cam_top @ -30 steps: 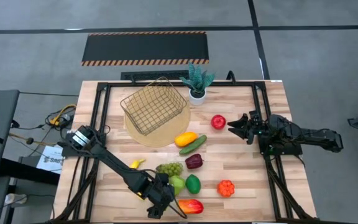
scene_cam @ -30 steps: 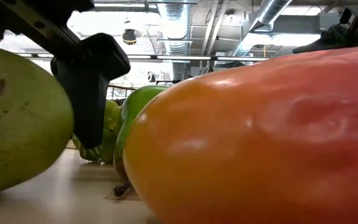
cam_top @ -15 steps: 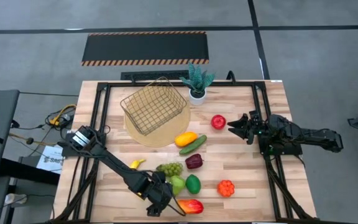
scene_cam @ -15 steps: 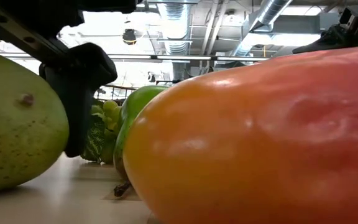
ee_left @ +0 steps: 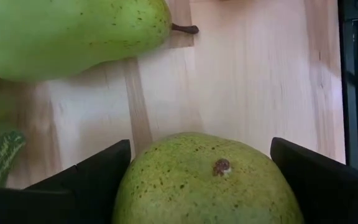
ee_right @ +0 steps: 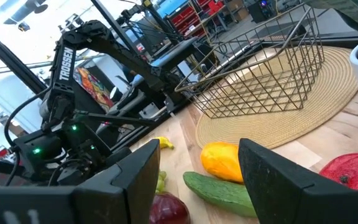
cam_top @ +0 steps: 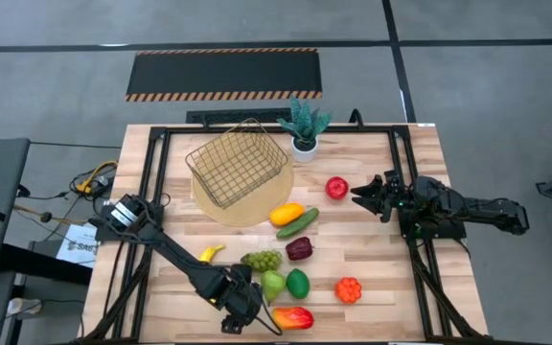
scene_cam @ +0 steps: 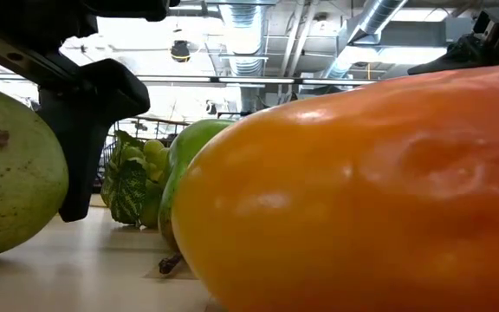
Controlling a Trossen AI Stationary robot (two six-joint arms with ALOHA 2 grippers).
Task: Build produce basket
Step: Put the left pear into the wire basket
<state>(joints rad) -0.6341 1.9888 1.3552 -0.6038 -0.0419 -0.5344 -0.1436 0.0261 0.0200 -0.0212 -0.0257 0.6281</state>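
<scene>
My left gripper (cam_top: 240, 305) is at the table's near edge, shut on a green speckled pear (ee_left: 207, 183); the gripper hides this pear in the high view. Beside it lie another green pear (cam_top: 273, 284), a green fruit (cam_top: 298, 283), a red-orange mango (cam_top: 293, 317), grapes (cam_top: 262, 259) and a banana (cam_top: 209, 252). The gold wire basket (cam_top: 238, 163) stands on a round tan mat at the far left. My right gripper (cam_top: 357, 196) waits open by the red apple (cam_top: 336, 187). My left gripper pinches the speckled pear between its two fingers, one on each flank (ee_left: 126, 180). Its stem-spot end (ee_left: 221, 166) points away from the wrist. In the low view one finger (scene_cam: 85, 139) stands upright against the pear's side (scene_cam: 7, 173). Whether the pear is clear of the board I cannot tell.
A yellow-orange mango (cam_top: 286, 213), cucumber (cam_top: 297, 222), purple piece (cam_top: 299, 248) and orange piece (cam_top: 349, 288) lie mid-table. A potted plant (cam_top: 304, 125) stands at the far edge. Bare board lies left of the banana and along the near right.
My left gripper has moved a little toward the table's left edge, taking the speckled pear with it. In the low view the pear has slid leftward and turned, uncovering the grapes behind it.
</scene>
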